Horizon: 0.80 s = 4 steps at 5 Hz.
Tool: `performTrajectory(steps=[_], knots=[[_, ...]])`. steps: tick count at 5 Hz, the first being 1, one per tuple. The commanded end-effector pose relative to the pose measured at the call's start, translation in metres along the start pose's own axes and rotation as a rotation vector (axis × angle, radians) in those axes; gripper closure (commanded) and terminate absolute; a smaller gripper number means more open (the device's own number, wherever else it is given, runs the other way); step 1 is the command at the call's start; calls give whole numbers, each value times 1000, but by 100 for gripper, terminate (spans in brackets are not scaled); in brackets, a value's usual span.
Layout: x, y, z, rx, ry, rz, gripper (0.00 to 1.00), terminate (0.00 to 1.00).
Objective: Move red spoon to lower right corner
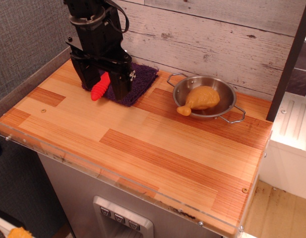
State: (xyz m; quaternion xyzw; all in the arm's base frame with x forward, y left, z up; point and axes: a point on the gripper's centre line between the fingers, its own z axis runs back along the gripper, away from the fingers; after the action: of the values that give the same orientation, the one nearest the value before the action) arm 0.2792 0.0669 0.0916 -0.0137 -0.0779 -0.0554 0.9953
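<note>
The red spoon (100, 87) shows only its ribbed handle, which points down and to the left between the fingers of my black gripper (102, 82). The gripper is open at the back left of the table, over a purple cloth (141, 79). The spoon's bowl is hidden by the gripper. I cannot tell whether the handle tip touches the cloth or the wood. The lower right corner (232, 215) of the wooden tabletop is far from the gripper, with a small screw (244, 190) and a clear plastic rim.
A metal two-handled pan (227, 101) holding a tan toy chicken drumstick (200, 99) stands at the back right. A plank wall runs behind the table. A dark post (291, 59) rises at the right edge.
</note>
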Motion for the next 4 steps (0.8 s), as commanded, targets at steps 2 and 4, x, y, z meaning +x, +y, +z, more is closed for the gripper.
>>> performTrajectory(steps=[2,4], knots=[[22,18,-10,26,-4,6,0,0],[50,64,-27,38,-9,73,0,0]])
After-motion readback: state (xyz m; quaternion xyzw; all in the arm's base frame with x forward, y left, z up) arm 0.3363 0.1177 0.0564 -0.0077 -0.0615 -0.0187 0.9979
